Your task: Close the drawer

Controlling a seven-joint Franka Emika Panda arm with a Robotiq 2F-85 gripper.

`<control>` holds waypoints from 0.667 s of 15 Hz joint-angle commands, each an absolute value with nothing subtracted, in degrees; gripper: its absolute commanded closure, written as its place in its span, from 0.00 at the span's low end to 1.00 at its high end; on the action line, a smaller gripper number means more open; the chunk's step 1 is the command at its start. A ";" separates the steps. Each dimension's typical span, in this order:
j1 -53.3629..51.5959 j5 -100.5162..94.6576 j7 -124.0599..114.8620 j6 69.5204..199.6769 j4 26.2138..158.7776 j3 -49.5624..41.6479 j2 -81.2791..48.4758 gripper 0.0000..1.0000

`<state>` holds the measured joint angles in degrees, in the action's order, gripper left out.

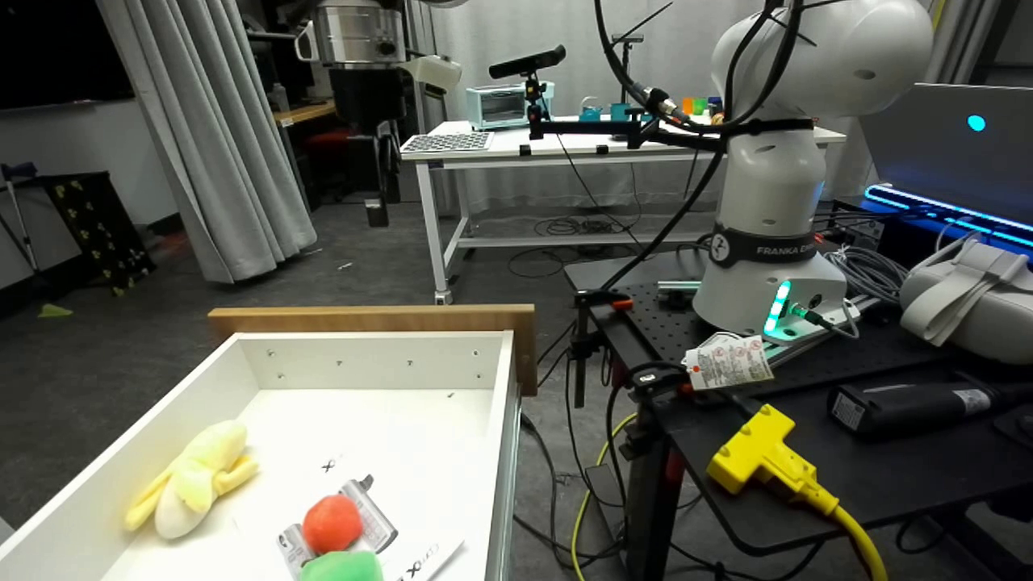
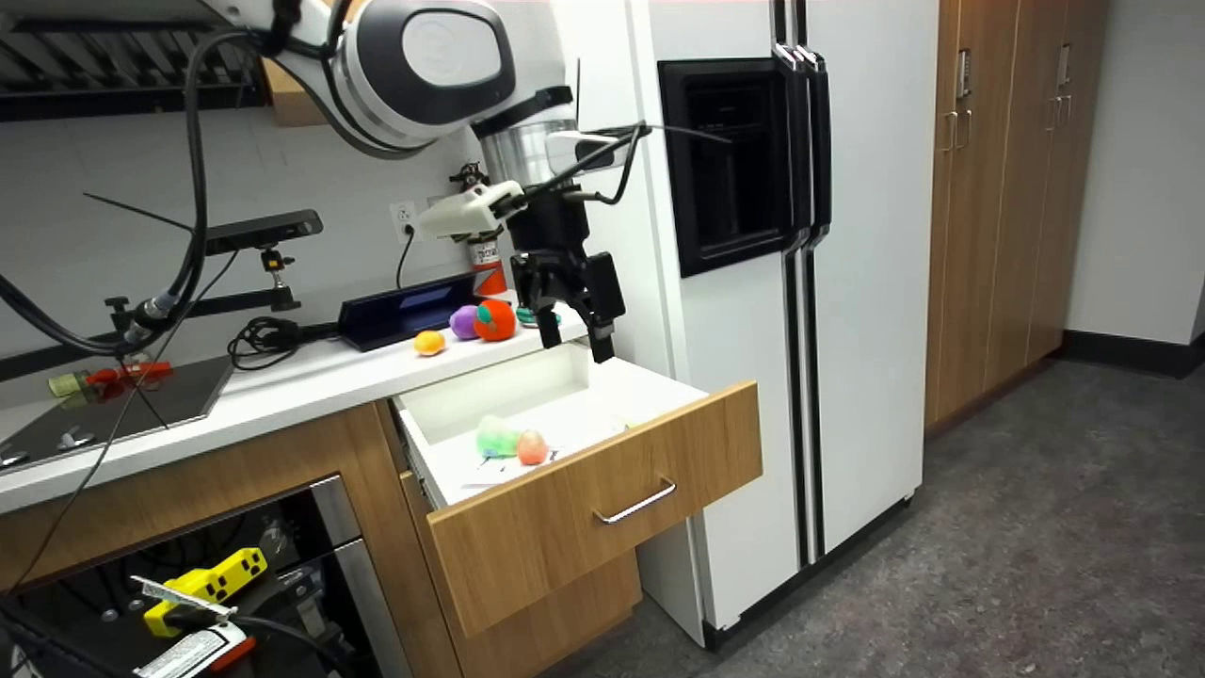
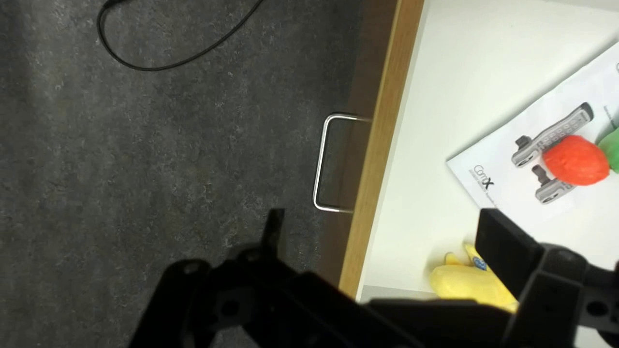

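Around the pulled-out drawer [image 2: 565,527] in an exterior view: white desk [image 2: 377,372] at ten o'clock, side-by-side refrigerator [image 2: 875,282] at two, grey floor [image 2: 866,612] at four, tool [image 2: 576,350], spread wide, at twelve.

The gripper [image 2: 576,347] points down from the arm [image 2: 405,71], fingers [image 3: 505,251] wide apart.

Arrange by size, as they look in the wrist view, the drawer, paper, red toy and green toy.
1. Drawer
2. Paper
3. Red toy
4. Green toy, smallest as it shows; the picture's edge cuts off the rest.
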<state>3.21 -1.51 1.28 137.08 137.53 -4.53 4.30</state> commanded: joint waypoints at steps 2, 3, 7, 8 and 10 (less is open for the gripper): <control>4.36 -2.01 2.41 140.73 132.05 -5.21 -3.98 0.00; 4.55 -1.96 2.44 141.55 131.15 -5.37 -5.70 0.00; 5.43 -2.03 2.02 144.67 127.73 -6.09 -12.04 0.00; 5.66 -1.91 1.97 145.22 126.79 -6.21 -13.60 0.00; 6.17 -1.58 1.95 146.11 125.01 -6.32 -16.45 0.00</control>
